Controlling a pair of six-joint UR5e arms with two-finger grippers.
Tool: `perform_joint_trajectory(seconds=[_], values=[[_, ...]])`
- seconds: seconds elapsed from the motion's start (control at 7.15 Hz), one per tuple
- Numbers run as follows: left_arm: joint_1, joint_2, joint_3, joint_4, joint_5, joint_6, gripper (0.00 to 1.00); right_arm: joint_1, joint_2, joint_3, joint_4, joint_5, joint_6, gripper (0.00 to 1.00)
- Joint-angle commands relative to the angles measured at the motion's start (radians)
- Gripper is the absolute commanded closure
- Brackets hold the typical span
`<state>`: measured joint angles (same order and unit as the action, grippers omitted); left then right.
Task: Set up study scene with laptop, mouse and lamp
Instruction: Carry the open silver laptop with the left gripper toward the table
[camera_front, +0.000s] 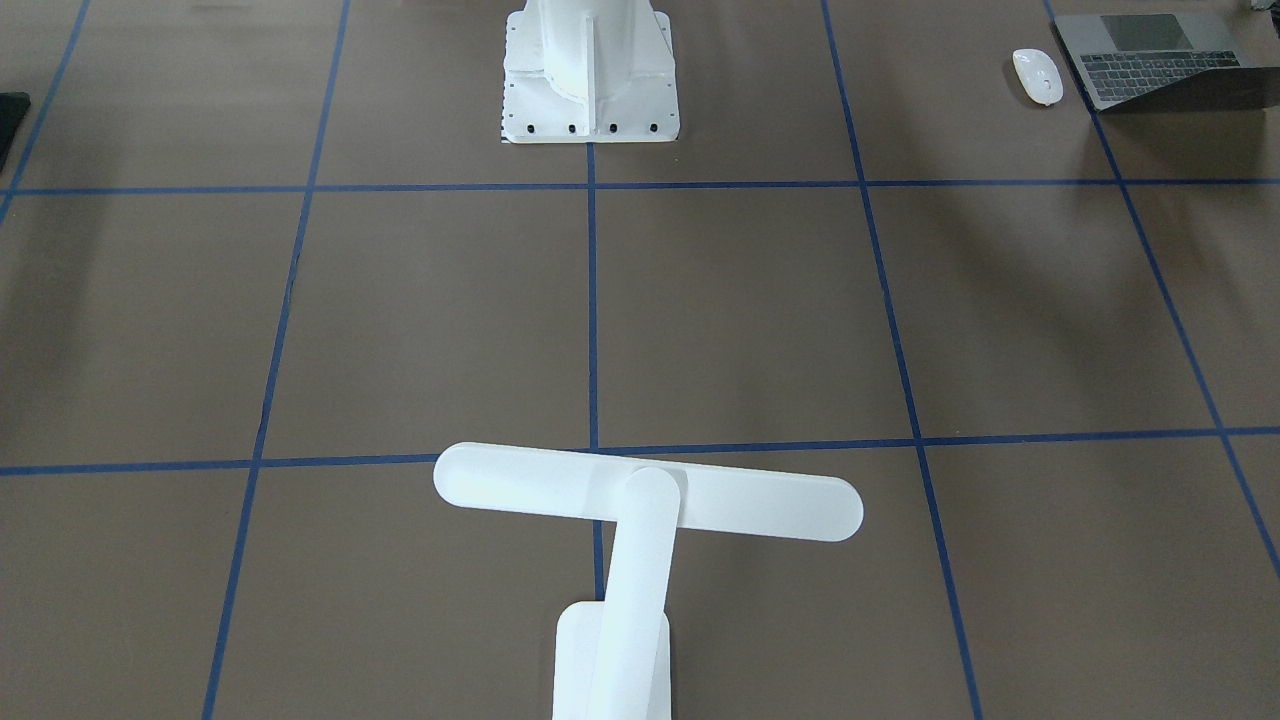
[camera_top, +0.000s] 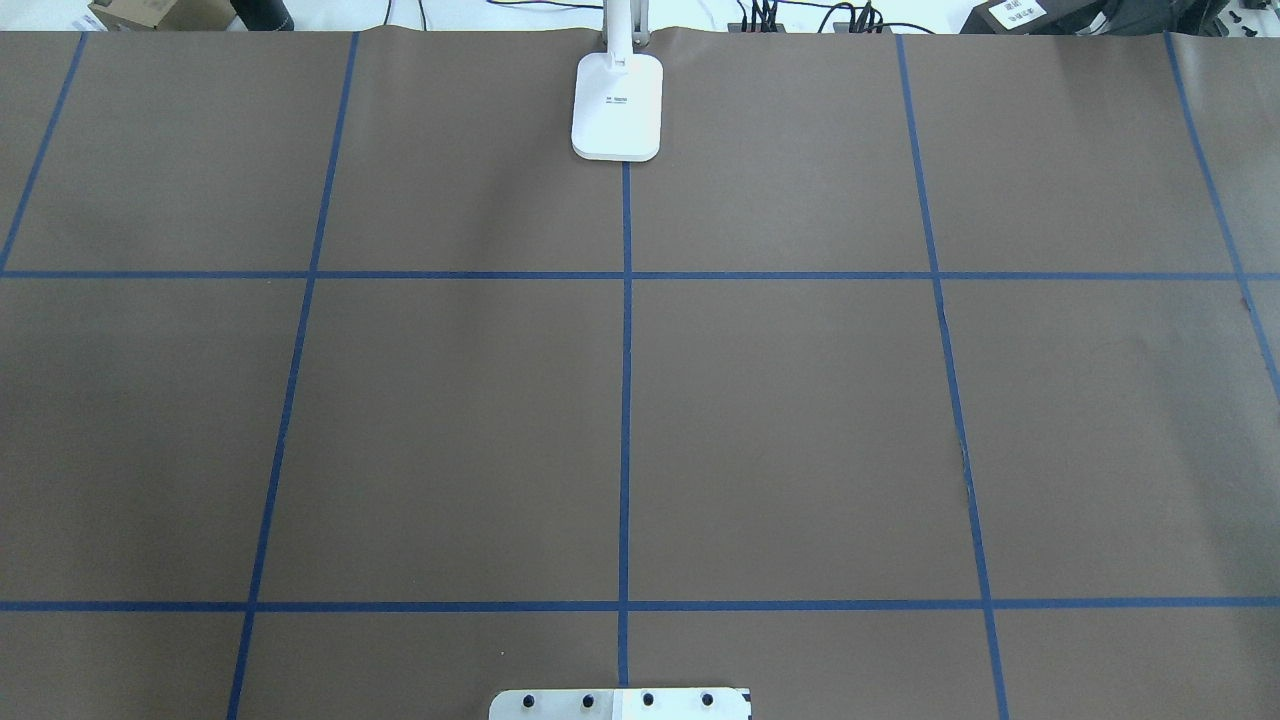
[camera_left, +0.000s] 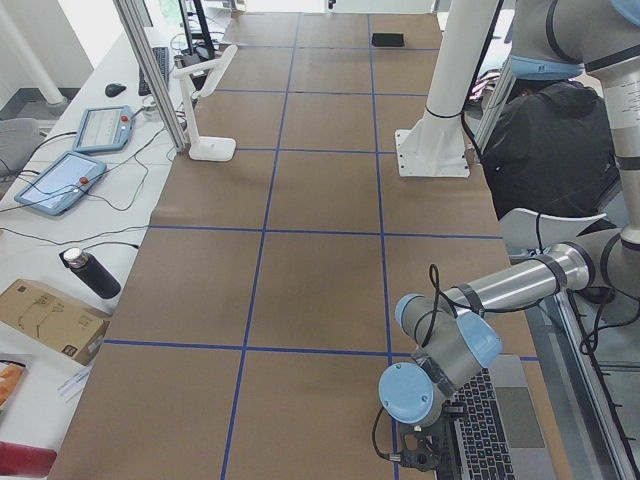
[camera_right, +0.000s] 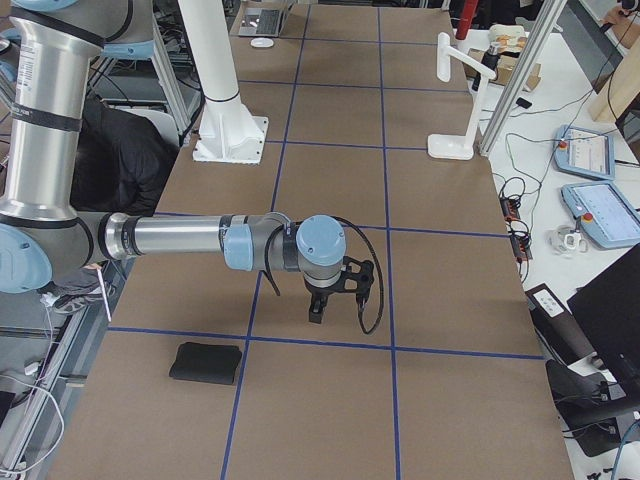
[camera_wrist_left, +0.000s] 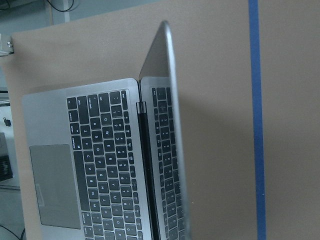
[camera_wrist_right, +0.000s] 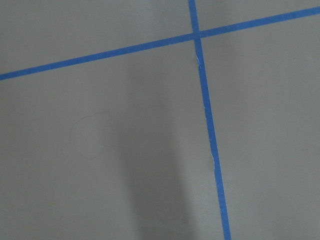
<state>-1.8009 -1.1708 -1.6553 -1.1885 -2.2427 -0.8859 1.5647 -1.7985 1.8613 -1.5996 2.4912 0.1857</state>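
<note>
The laptop (camera_front: 1150, 58) is a slim dark-grey unit with black keys and a large grey trackpad. It lies flat on the brown surface (camera_front: 760, 320) at the robot's left, near the robot-side edge. The lid is open. In the left wrist view the thin screen appears nearly edge-on above the keyboard (camera_wrist_left: 110, 165) and mirrors the keys.

The mouse (camera_front: 1038, 76) is small, glossy white and oval. It rests just beside the laptop on the side nearer the surface's middle, not touching it.

The lamp (camera_front: 648, 495) is white and T-shaped. It stands upright at the far edge, opposite the robot. Its rectangular base (camera_top: 617, 107) sits on the central blue line (camera_top: 626, 400). The long round-ended bar head lies level and crosswise.
</note>
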Motion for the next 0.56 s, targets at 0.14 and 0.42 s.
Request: perform_joint_trajectory(seconds=[0.14, 0.42], values=[[0.000, 0.013, 0.008, 0.000, 0.002, 0.001, 0.75, 0.000, -0.002, -0.010, 0.004, 0.000, 0.000, 0.01], [-0.002, 0.016, -0.018, 0.003, 0.002, 0.001, 0.99, 0.000, -0.007, -0.011, 0.004, 0.005, 0.000, 0.01]])
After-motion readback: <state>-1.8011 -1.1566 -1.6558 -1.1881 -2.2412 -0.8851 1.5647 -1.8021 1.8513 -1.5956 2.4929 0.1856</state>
